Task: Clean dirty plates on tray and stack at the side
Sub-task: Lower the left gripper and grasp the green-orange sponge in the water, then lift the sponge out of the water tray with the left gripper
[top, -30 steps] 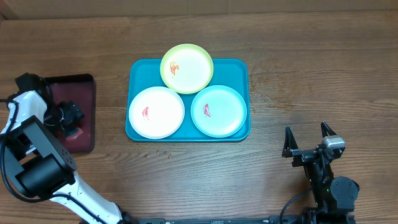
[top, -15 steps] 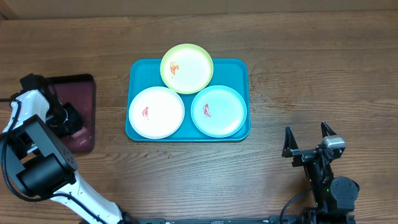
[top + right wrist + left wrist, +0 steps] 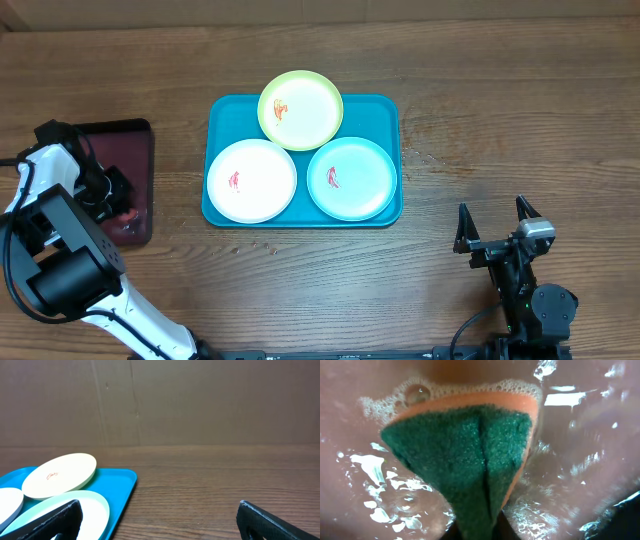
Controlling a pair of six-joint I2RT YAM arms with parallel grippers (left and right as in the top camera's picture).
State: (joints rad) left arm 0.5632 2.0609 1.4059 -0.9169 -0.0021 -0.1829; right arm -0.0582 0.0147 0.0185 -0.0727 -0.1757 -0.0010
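Three smeared plates lie on the teal tray [image 3: 385,110]: yellow-green [image 3: 300,110] at the back, white [image 3: 251,180] front left, light blue [image 3: 351,178] front right. My left gripper [image 3: 118,205] is down in the small maroon tray, shut on a green-and-orange sponge [image 3: 465,455] that is folded by the squeeze, with foam and wet film around it. My right gripper [image 3: 495,228] hovers open and empty at the front right, well clear of the tray. The right wrist view shows the tray [image 3: 120,485] and the yellow-green plate [image 3: 60,475] ahead to its left.
The maroon black-rimmed tray [image 3: 135,140] sits at the table's left edge, holding soapy water. Bare wooden table [image 3: 500,120] lies right of the teal tray and along the front. A cardboard wall [image 3: 200,400] stands behind the table.
The left gripper has closed on the sponge in the maroon tray and shifted slightly. The right arm and the plates have not moved.
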